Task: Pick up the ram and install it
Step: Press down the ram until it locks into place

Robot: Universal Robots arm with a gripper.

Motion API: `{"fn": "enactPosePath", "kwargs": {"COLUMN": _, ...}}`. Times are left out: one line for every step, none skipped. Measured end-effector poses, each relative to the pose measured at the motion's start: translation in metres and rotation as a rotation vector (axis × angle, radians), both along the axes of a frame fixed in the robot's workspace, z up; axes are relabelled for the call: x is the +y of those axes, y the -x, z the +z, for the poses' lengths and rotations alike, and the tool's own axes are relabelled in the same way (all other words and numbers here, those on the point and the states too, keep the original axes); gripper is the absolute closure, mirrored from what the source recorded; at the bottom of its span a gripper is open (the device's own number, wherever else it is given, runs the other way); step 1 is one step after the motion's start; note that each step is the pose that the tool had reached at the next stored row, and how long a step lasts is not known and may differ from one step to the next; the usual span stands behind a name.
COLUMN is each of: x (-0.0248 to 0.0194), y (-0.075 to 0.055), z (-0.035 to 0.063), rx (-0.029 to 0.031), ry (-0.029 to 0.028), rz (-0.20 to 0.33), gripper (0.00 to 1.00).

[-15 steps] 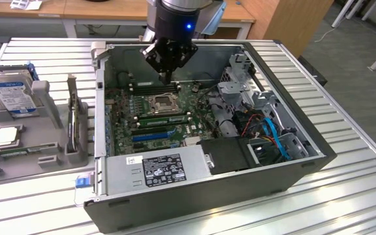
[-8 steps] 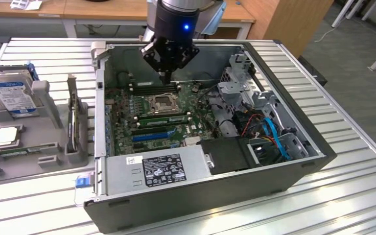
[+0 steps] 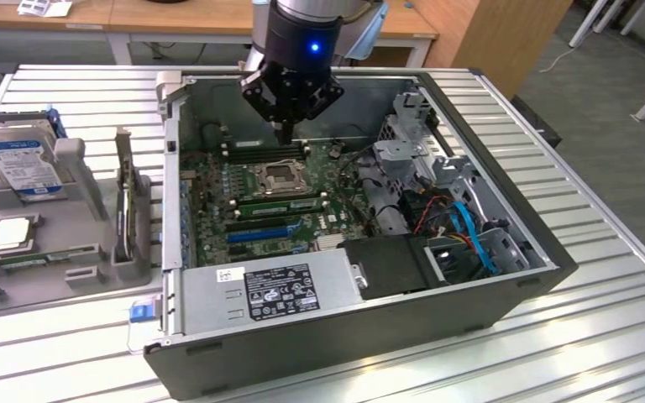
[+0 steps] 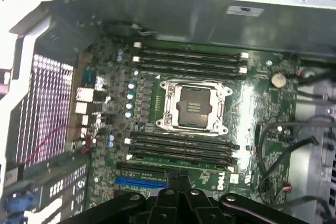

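A long green ram stick (image 3: pixel 283 202) sits along a slot on the near side of the CPU socket (image 3: pixel 278 175) inside the open computer case (image 3: pixel 345 327). My gripper (image 3: pixel 285 133) hangs above the far memory slots (image 3: pixel 264 151), well clear of the stick. Its fingers are shut together with nothing between them. In the wrist view the shut fingertips (image 4: pixel 177 181) point down over the motherboard (image 4: pixel 262 145), between the black slots (image 4: pixel 181 148) and a blue slot (image 4: pixel 137 181).
A grey fixture (image 3: pixel 31 277) at the exterior view's left holds a silver hard drive (image 3: pixel 18 161) with a blue label and a thin board (image 3: pixel 130 214) standing on edge. The case holds a power supply (image 3: pixel 266 290), cables (image 3: pixel 463 227) and a drive cage (image 3: pixel 406 155).
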State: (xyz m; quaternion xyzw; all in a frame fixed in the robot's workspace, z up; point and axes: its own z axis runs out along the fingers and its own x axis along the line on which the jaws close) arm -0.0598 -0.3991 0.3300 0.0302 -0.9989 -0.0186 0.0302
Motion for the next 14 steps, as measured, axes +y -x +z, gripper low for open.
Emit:
{"fn": "enactPosePath", "kwargs": {"x": 0.0000, "y": 0.0000, "z": -0.0001, "rx": 0.0000, "ry": 0.0000, "rz": -0.019, "gripper": 0.89}}
{"fn": "enactPosePath", "kwargs": {"x": 0.0000, "y": 0.0000, "z": -0.0002, "rx": 0.0000, "ry": 0.0000, "rz": -0.036, "gripper": 0.89}}
{"fn": "enactPosePath", "kwargs": {"x": 0.0000, "y": -0.0001, "z": -0.0004, "rx": 0.0000, "ry": 0.0000, "rz": -0.056, "gripper": 0.89}}
{"fn": "enactPosePath", "kwargs": {"x": 0.0000, "y": 0.0000, "z": -0.0005, "rx": 0.0000, "ry": 0.0000, "rz": -0.072, "gripper": 0.89}}
{"fn": "enactPosePath", "kwargs": {"x": 0.0000, "y": -0.0001, "z": -0.0006, "rx": 0.0000, "ry": 0.0000, "rz": -0.091, "gripper": 0.89}}
{"fn": "enactPosePath", "kwargs": {"x": 0.0000, "y": -0.0001, "z": -0.0007, "rx": -0.0001, "ry": -0.0001, "rz": -0.109, "gripper": 0.89}}
{"fn": "enactPosePath", "kwargs": {"x": 0.0000, "y": 0.0000, "z": -0.0008, "rx": 0.0000, "ry": 0.0000, "rz": -0.127, "gripper": 0.89}}
{"fn": "enactPosePath", "kwargs": {"x": 0.0000, "y": 0.0000, "z": -0.0008, "rx": 0.0000, "ry": 0.0000, "rz": -0.141, "gripper": 0.89}}
{"fn": "enactPosePath", "kwargs": {"x": 0.0000, "y": 0.0000, "z": -0.0008, "rx": 0.0000, "ry": 0.0001, "rz": -0.143, "gripper": 0.89}}
{"fn": "enactPosePath", "kwargs": {"x": 0.0000, "y": 0.0000, "z": -0.0008, "rx": 0.0000, "ry": 0.0001, "rz": -0.143, "gripper": 0.89}}
{"fn": "enactPosePath", "kwargs": {"x": 0.0000, "y": 0.0000, "z": -0.0008, "rx": -0.0001, "ry": 0.0000, "rz": -0.143, "gripper": 0.89}}
{"fn": "enactPosePath", "kwargs": {"x": 0.0000, "y": 0.0000, "z": -0.0008, "rx": -0.0001, "ry": 0.0000, "rz": -0.143, "gripper": 0.89}}
{"fn": "enactPosePath", "kwargs": {"x": 0.0001, "y": 0.0000, "z": -0.0008, "rx": 0.0000, "ry": 0.0001, "rz": -0.143, "gripper": 0.89}}
{"fn": "enactPosePath", "kwargs": {"x": 0.0001, "y": 0.0000, "z": -0.0008, "rx": -0.0001, "ry": 0.0000, "rz": -0.143, "gripper": 0.89}}
